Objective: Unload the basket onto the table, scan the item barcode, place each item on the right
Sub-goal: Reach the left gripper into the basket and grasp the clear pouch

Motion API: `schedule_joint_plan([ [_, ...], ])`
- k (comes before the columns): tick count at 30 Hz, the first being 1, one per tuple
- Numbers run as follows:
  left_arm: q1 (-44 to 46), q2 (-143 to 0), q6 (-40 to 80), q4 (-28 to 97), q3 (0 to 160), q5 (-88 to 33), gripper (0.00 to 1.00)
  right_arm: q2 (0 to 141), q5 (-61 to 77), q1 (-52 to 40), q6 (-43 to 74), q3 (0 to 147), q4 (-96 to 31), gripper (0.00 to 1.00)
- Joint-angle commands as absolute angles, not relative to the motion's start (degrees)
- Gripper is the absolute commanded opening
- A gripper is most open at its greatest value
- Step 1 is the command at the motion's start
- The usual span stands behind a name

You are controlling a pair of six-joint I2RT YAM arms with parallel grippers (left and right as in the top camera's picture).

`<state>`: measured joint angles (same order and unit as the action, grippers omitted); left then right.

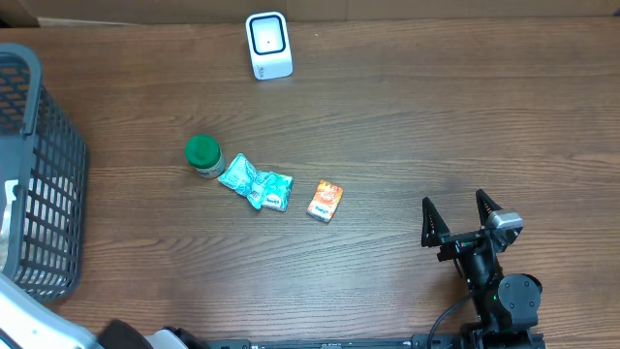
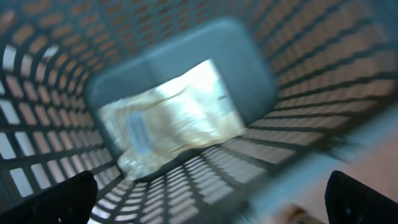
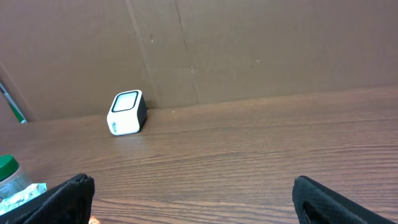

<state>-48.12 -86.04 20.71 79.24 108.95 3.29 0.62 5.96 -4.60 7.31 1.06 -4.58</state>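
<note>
The white barcode scanner stands at the table's far edge and also shows in the right wrist view as the scanner. Three items lie mid-table: a green-lidded jar, a crumpled teal packet and a small orange box. My right gripper is open and empty near the front right, well apart from them; in its own view the right gripper faces the scanner. My left gripper is open over the basket, above a shiny clear packet. That view is blurred.
A dark grey mesh basket fills the left edge of the table, and its walls surround the left wrist view. A brown cardboard wall backs the table behind the scanner.
</note>
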Motion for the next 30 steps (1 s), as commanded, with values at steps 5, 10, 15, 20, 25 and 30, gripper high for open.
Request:
schedule_joint_plan([
  [5, -54.68, -89.56, 17.87, 76.36, 99.63, 6.42, 1.00, 0.16, 5.58, -4.86, 7.42, 0.45, -4.36, 1.00],
  [10, -56.36, -89.58, 12.27, 70.54, 91.18, 5.30, 1.00, 0.16, 5.58, -4.86, 7.42, 0.45, -4.36, 1.00],
  [15, -56.62, -91.18, 5.58, 66.54, 86.87, 2.98, 1.00, 0.16, 5.58, -4.86, 7.42, 0.45, -4.38, 1.00],
  [20, -56.66, -96.25, 2.92, 67.07, 86.85, 3.57, 1.00, 0.16, 5.58, -4.86, 7.42, 0.45, -4.38, 1.00],
  [25, -56.66, -100.86, 2.22, 65.95, 86.85, 3.57, 1.00, 0.16, 5.58, -4.86, 7.42, 0.45, -4.38, 1.00],
  [30, -56.66, -105.36, 0.21, 64.40, 86.85, 3.14, 0.99, 0.16, 5.58, -4.86, 7.42, 0.45, -4.36, 1.00],
])
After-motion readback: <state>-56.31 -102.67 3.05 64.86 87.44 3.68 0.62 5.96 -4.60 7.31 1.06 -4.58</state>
